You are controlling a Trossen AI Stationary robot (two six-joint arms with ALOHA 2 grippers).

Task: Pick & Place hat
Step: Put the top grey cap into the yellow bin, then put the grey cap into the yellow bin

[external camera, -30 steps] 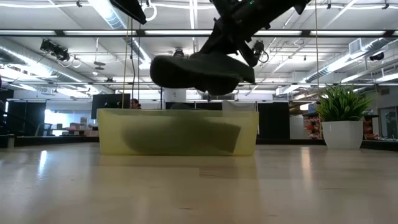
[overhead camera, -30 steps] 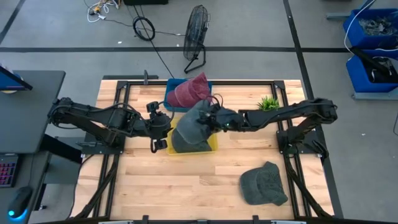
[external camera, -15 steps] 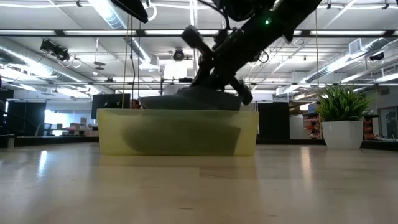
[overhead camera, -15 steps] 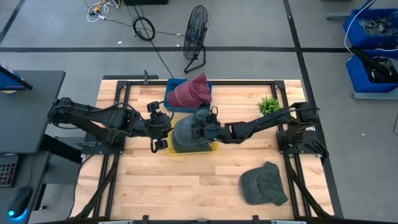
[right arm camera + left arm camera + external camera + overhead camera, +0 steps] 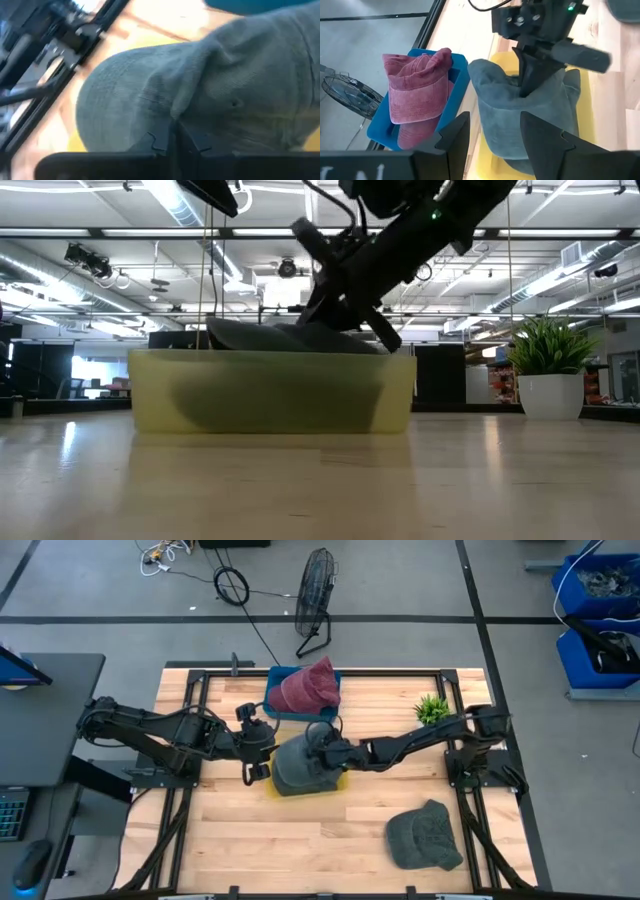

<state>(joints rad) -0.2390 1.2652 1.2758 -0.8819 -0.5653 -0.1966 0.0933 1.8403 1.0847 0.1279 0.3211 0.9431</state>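
A grey hat (image 5: 298,765) lies in the yellow bin (image 5: 340,780) at mid-table, its top standing above the bin's rim (image 5: 270,360) in the low view. My right gripper (image 5: 322,748) reaches in from the table's right and is shut on the hat's crown. My left gripper (image 5: 256,762) hovers open by the bin's left side, and its wrist view looks at the grey hat (image 5: 520,130) past open fingers. A red hat (image 5: 305,688) rests in a blue bin (image 5: 275,680) just behind. A second grey-green hat (image 5: 425,835) lies on the table near the right front. My right gripper pinches a raised fold of the crown (image 5: 175,112) between its two fingers (image 5: 160,137). It comes slanting down from the table's right (image 5: 527,85). The hat rests in the yellow bin below the fingers, its cloth bunched up at the pinch.
A small potted plant (image 5: 432,706) stands at the far right of the table. The blue bin stands just beyond the yellow bin's far side. Open wood lies along the near edge (image 5: 300,850). A fan (image 5: 315,600) and cables lie on the floor beyond the table.
My right gripper has moved down and toward the table's left, still shut, carrying the grey hat from above the yellow bin into it. The hat now sits in the bin with its top above the rim. The bin's left end has shifted a little.
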